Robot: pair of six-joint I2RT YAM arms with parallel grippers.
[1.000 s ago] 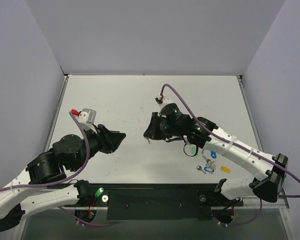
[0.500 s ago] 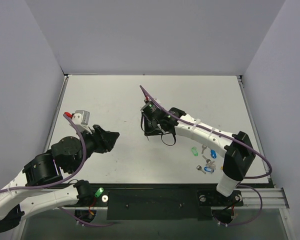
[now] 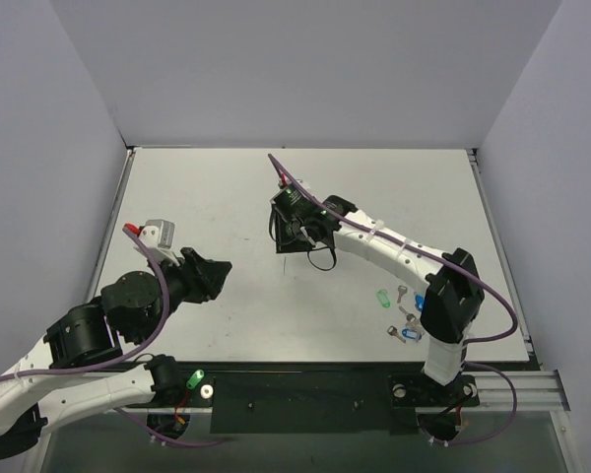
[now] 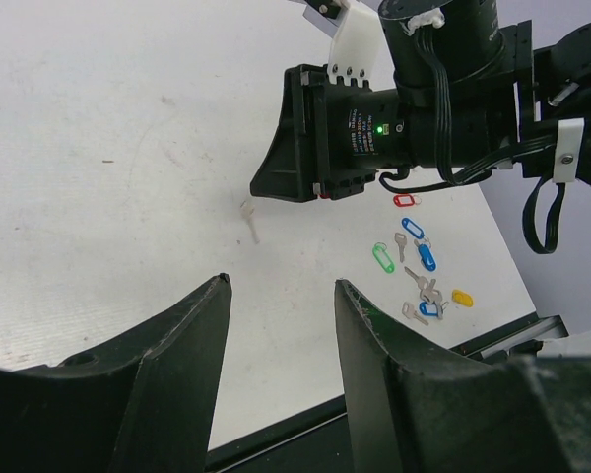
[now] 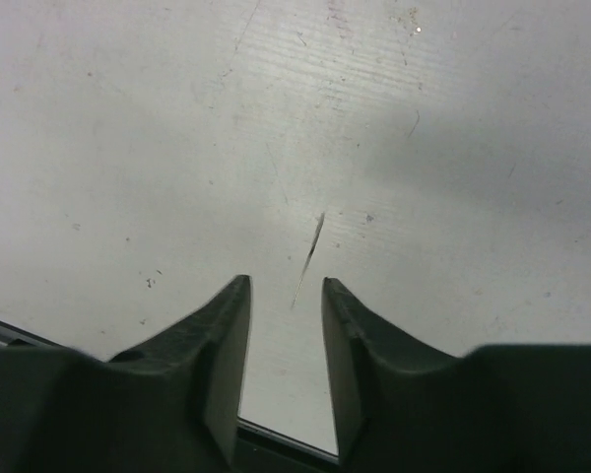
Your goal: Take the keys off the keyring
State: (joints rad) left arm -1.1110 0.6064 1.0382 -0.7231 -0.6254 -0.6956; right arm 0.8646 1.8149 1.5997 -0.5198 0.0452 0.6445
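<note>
A bare silver key (image 4: 247,219) is falling toward the white table just below the tip of my right gripper (image 4: 263,187). In the right wrist view it shows as a thin sliver (image 5: 308,258) just ahead of the fingertips, and neither finger grips it. My right gripper (image 5: 284,284) (image 3: 280,243) is open by a narrow gap. The green-headed key (image 4: 382,257) (image 3: 382,297) lies further right among other tagged keys. My left gripper (image 4: 282,284) (image 3: 220,268) hangs open and empty to the left, pointing at the right gripper. I cannot make out the keyring.
Red (image 4: 405,200), blue (image 4: 426,258) and yellow (image 4: 462,297) tags with small silver keys (image 3: 406,330) lie scattered near the table's front right. A black rail (image 3: 305,394) runs along the near edge. Grey walls close off the back and sides.
My right gripper swung left and toward the back, and its jaws went from shut to slightly apart. My left gripper drew back a little to the left and opened wider.
</note>
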